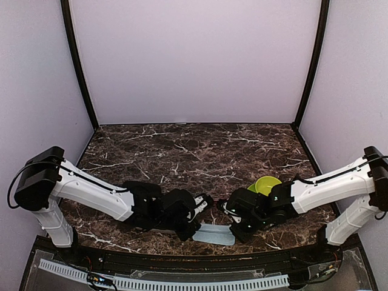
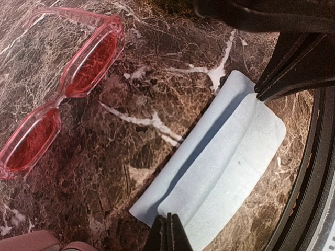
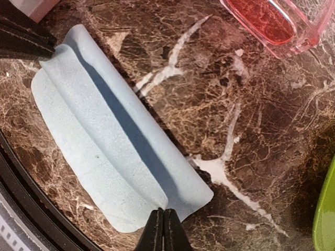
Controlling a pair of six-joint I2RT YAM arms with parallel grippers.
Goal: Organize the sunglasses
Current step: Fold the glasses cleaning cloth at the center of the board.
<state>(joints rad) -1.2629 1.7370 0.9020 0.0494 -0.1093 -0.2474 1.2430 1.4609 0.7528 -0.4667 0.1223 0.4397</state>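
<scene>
The red-pink sunglasses [image 2: 63,94] lie open on the marble table, lenses up; one lens also shows in the right wrist view [image 3: 272,23]. The black sunglasses are out of view. A light blue cloth [image 1: 215,234] lies near the table's front edge between both grippers. My left gripper [image 2: 167,226] is shut on a fold at one short end of the cloth [image 2: 225,157]. My right gripper [image 3: 163,222] is shut on the fold at the other end of the cloth [image 3: 104,141]. In the top view the left gripper [image 1: 197,232] and right gripper [image 1: 235,232] sit at the cloth's ends.
A lime green round object [image 1: 267,183] sits behind the right arm and shows at the right wrist view's edge [image 3: 325,214]. A pink object [image 2: 31,243] sits at the left wrist view's bottom corner. The table's dark front rim [image 2: 309,172] runs just beyond the cloth.
</scene>
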